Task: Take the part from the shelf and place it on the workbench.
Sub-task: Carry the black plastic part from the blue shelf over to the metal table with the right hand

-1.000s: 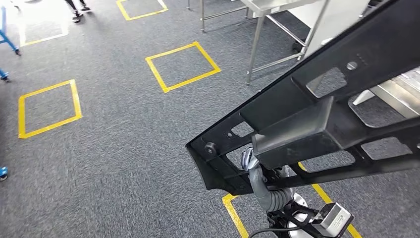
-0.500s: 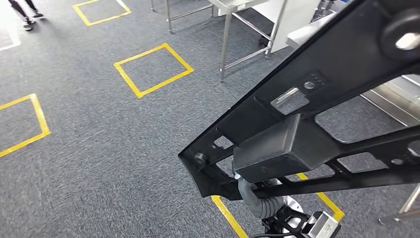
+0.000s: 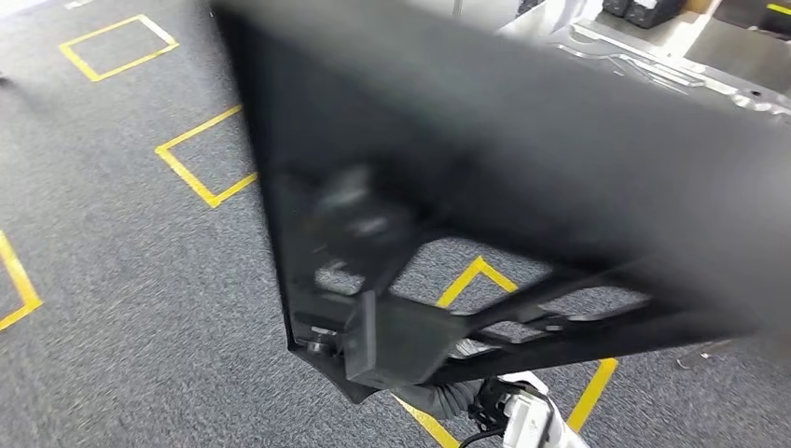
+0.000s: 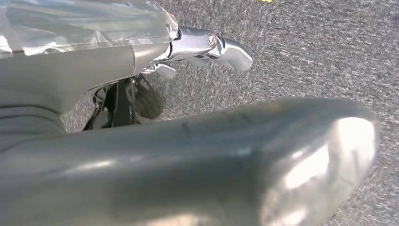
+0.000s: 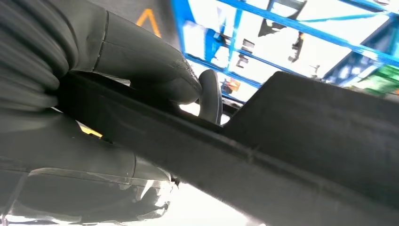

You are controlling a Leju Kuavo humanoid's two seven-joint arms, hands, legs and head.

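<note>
Black part [image 3: 522,140] blurred, cut off, gripped by right hand [image 5: 94,94]; left hand [image 4: 141,155] state unclear.

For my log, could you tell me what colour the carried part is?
Black; the part shows best in the head view.

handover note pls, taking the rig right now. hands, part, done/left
Right hand: grips the black part by a rail, thumb over its edge.
Left hand: holds nothing, over grey carpet; open or shut is not clear.
Part: off the shelf, carried in the air, large and blurred in the head view, over yellow floor markings.
Workbench: metal top at the upper right of the head view.
Done: pick from shelf.
Left: reach the bench, set the part down, release.
</note>
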